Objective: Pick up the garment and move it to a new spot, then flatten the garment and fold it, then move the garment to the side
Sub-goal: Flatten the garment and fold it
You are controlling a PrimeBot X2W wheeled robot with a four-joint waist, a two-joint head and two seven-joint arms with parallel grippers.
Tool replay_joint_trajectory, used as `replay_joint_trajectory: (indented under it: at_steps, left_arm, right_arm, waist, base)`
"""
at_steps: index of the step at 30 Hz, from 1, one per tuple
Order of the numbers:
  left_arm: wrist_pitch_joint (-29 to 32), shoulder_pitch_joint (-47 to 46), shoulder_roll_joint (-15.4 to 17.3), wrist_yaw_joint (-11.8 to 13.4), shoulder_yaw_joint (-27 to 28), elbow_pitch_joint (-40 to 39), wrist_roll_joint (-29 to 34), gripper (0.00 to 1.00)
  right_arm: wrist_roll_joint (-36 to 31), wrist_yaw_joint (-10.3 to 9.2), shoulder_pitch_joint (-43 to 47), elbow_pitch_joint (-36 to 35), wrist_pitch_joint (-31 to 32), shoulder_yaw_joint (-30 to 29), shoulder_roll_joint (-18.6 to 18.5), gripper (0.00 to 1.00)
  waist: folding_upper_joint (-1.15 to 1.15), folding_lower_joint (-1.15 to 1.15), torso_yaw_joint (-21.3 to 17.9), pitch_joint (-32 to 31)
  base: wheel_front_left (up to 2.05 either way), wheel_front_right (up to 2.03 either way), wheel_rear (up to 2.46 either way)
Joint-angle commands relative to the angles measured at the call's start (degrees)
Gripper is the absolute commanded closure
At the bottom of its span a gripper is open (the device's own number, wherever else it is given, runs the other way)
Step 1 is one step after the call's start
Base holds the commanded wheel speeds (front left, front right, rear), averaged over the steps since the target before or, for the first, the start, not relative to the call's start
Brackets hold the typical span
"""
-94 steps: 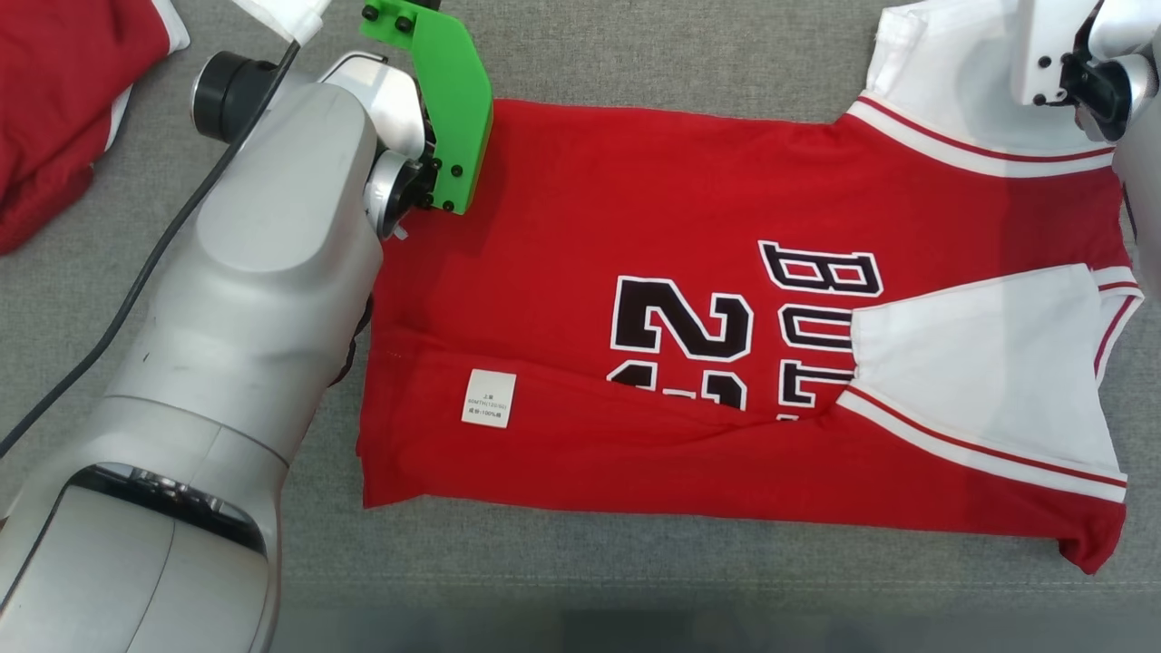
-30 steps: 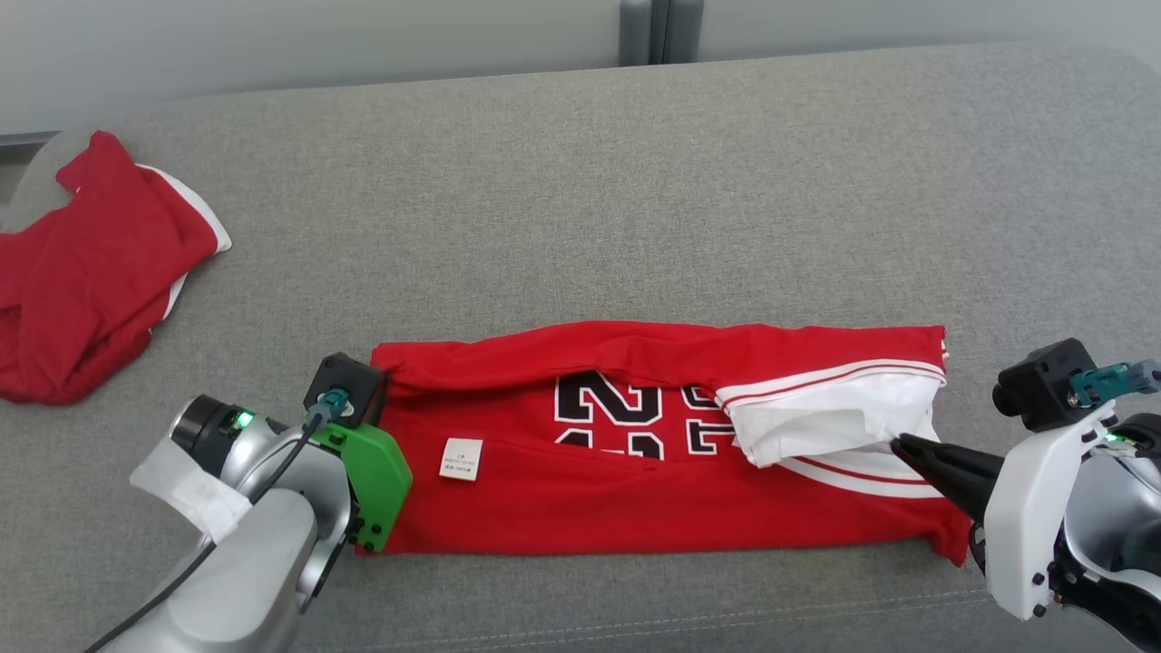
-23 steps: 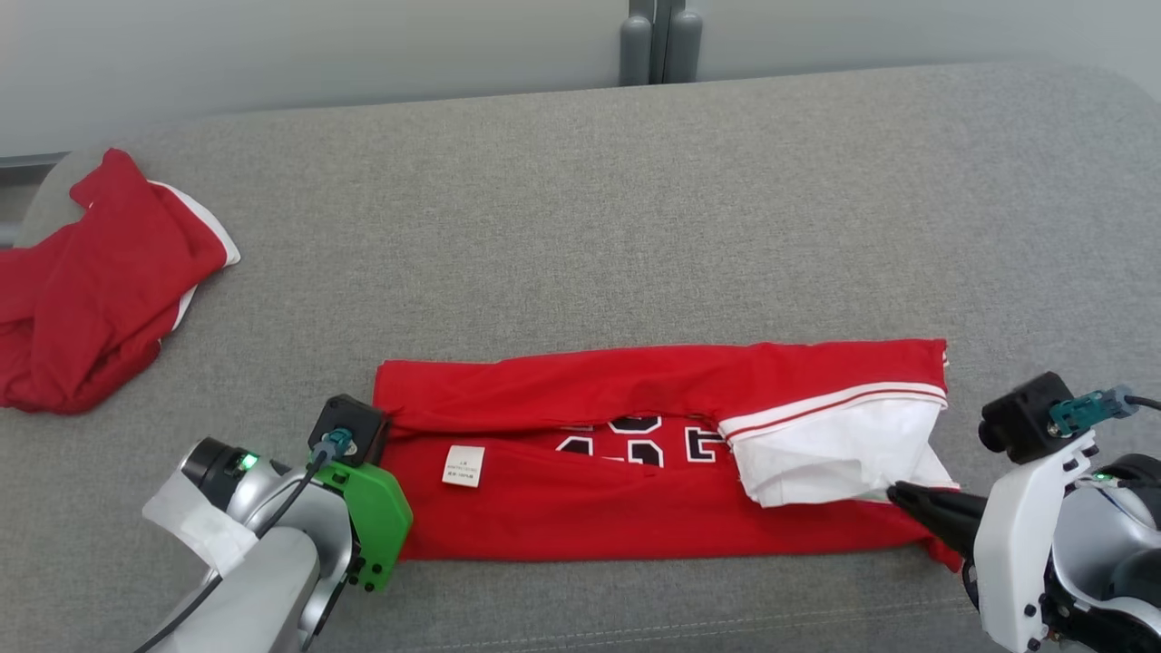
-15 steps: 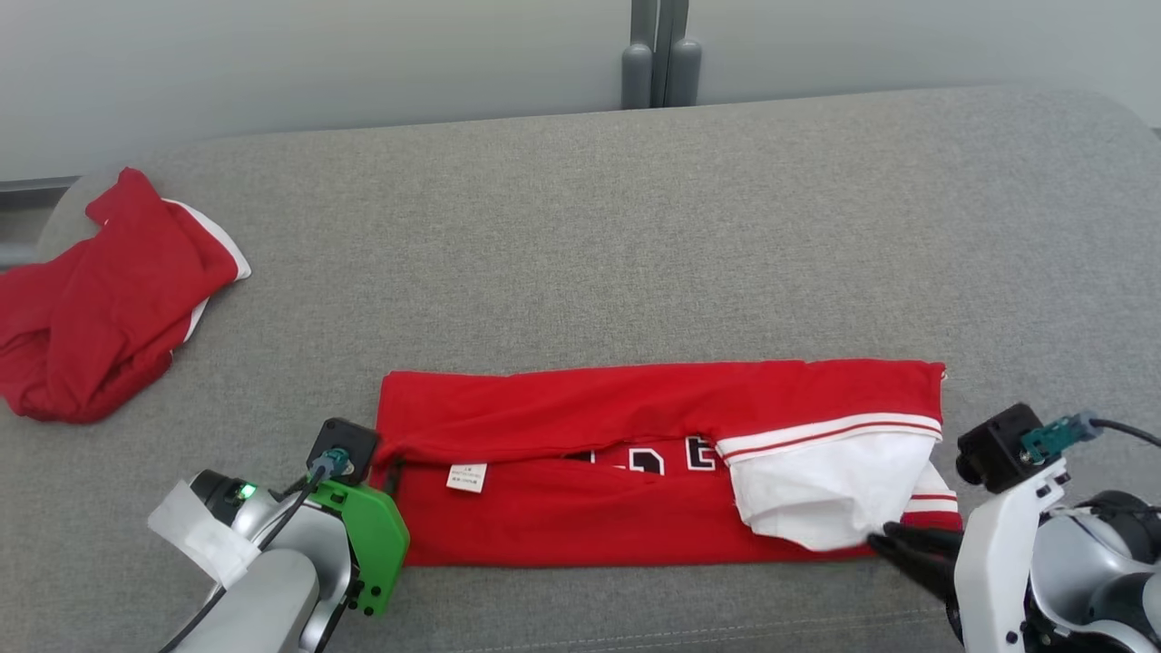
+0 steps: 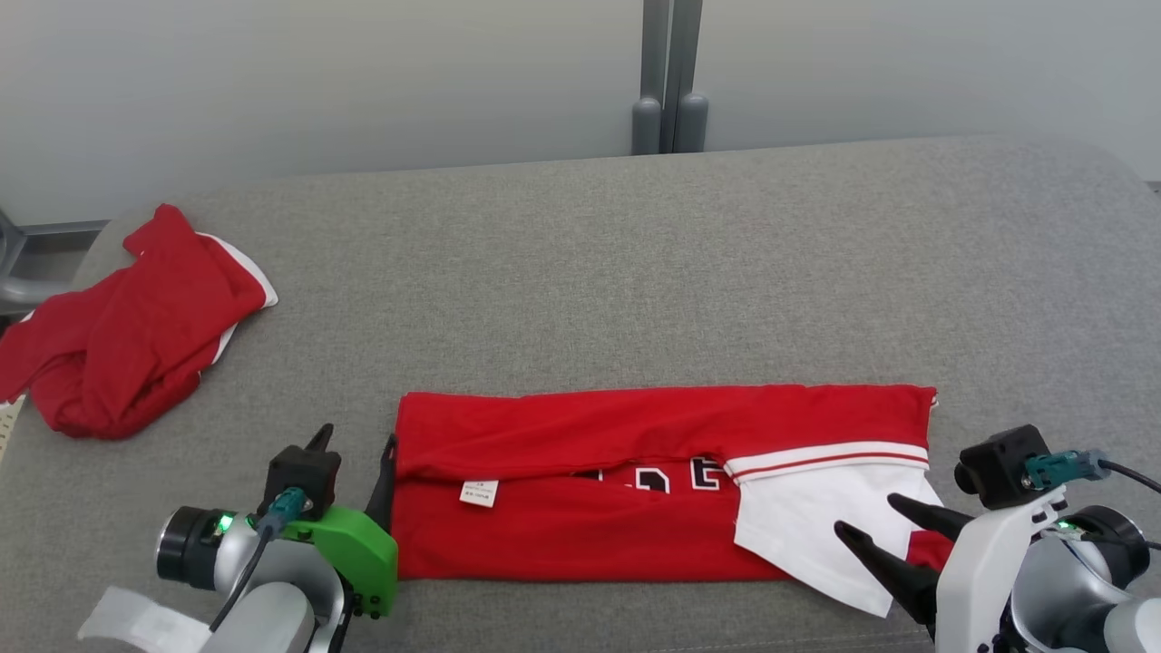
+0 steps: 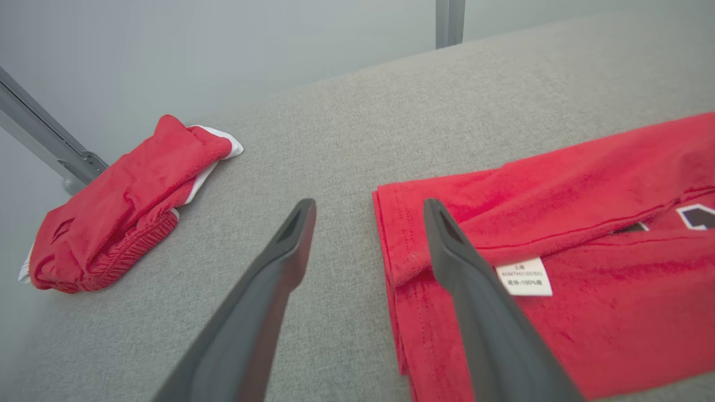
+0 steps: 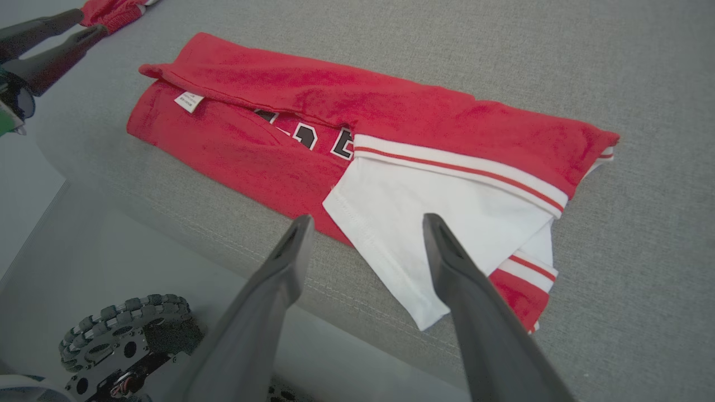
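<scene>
Two claws: the left claw (image 5: 356, 440) and right claw (image 5: 866, 513) are both standing spread wide and gripping nothing, at the lower left and lower right of the head view.
Shirt: the red shirt (image 5: 590, 426) is lying folded into a long band at the lower middle of the frame, on the grey bench (image 5: 580, 272).
Risk one: the white sleeve (image 5: 816, 535) is poking out past the band's near edge at the lower right, so the next fold may be trapping it crooked.
Risk two: the upper flap is sitting loosely, so a quick lift could be letting it fall open.
Right wrist view: this one is showing the bench's front edge just beside the sleeve tip, and a wheel (image 7: 128, 329) below it.
Left wrist view: this one is showing one finger over the shirt's end and the other over bare bench, with red shorts (image 6: 117, 206) lying at the left.
</scene>
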Motion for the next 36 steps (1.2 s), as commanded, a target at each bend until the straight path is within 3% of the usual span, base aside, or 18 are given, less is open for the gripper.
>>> replay_joint_trajectory:
  at_steps: [1,4,9,13,19,30,36]
  left_arm:
    - [-2.3,1.4,-0.1,1.4,1.4,-1.2,-0.9,0.00]
    - [-5.9,3.5,-0.7,3.8,3.9,-4.0,-1.7,0.00]
    - [-7.9,7.8,-1.4,5.6,9.1,-11.7,-3.0,0.00]
    - [-8.0,12.6,-2.4,5.0,13.9,-19.1,-2.0,0.00]
    - [-8.0,21.7,-6.3,1.9,23.2,-27.3,-0.9,0.00]
    - [-8.0,29.7,-8.5,-3.8,27.5,-28.4,4.5,0.00]
    - [-7.9,32.5,-8.8,-5.8,27.6,-26.7,8.1,0.00]
  right_arm:
    - [-1.7,0.01,1.0,0.7,-2.5,-0.4,1.0,0.00]
    - [-6.1,-0.01,1.5,2.8,-9.1,-2.5,4.3,0.00]
    - [-13.5,0.02,2.4,7.4,-18.1,-6.7,11.9,0.00]
    - [-18.1,0.01,2.6,10.8,-24.5,-10.9,19.1,0.00]
    - [-21.6,0.00,1.9,16.1,-33.1,-16.2,24.6,0.00]
    - [-19.0,0.01,1.5,22.2,-41.9,-17.3,25.0,0.00]
    - [-22.3,0.00,3.4,24.8,-42.8,-15.6,24.9,0.00]
  waist:
    - [0.00,0.00,0.6,-1.0]
    - [0.00,0.00,1.1,-1.9]
    - [0.00,0.00,1.6,-3.2]
    - [0.00,0.00,1.6,-3.8]
    - [0.00,0.00,1.7,-5.5]
    - [0.00,0.00,1.0,-7.9]
    - [0.00,0.00,0.5,-9.2]
  base:
    - [0.00,0.00,0.00]
    - [0.00,0.00,0.00]
    - [0.00,0.00,0.00]
    - [0.00,0.00,0.00]
    - [0.00,0.00,0.00]
    - [0.00,0.00,0.00]
    - [0.00,0.00,0.00]
